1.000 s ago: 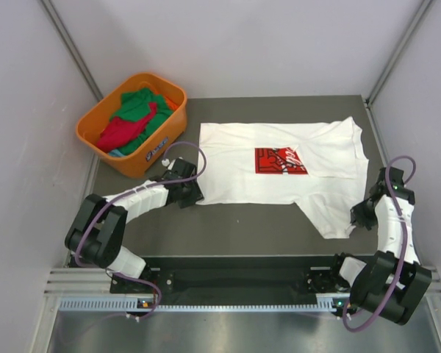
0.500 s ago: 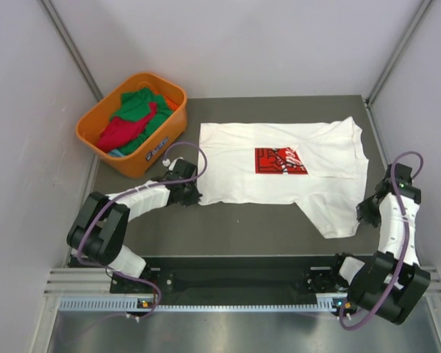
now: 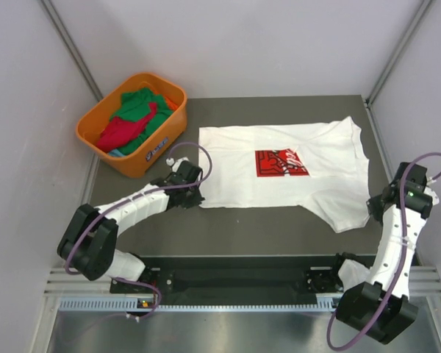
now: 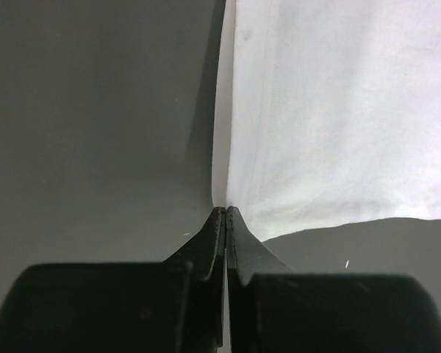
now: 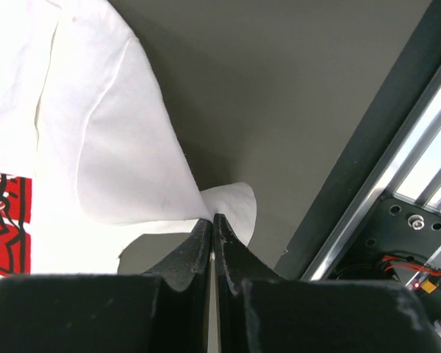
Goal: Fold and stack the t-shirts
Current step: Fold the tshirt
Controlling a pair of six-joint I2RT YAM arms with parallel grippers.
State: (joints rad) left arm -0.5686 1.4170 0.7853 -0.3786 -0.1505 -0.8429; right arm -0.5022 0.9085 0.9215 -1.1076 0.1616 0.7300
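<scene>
A white t-shirt with a red chest print lies spread on the dark table. My left gripper is shut on its near left corner; the left wrist view shows the white cloth pinched at my left gripper's tips. My right gripper is shut on the near right edge of the shirt, lifted off the table; in the right wrist view the white cloth hangs from my right gripper's tips. Green and red t-shirts lie crumpled in the basket.
An orange plastic basket stands at the back left, close to the left arm. Grey walls close in on both sides and the back. A metal rail runs along the table's near edge by the right gripper.
My left gripper has shut on the shirt's near left corner. My right gripper has risen and moved right and back, pulling the hanging sleeve flap out toward the right edge.
</scene>
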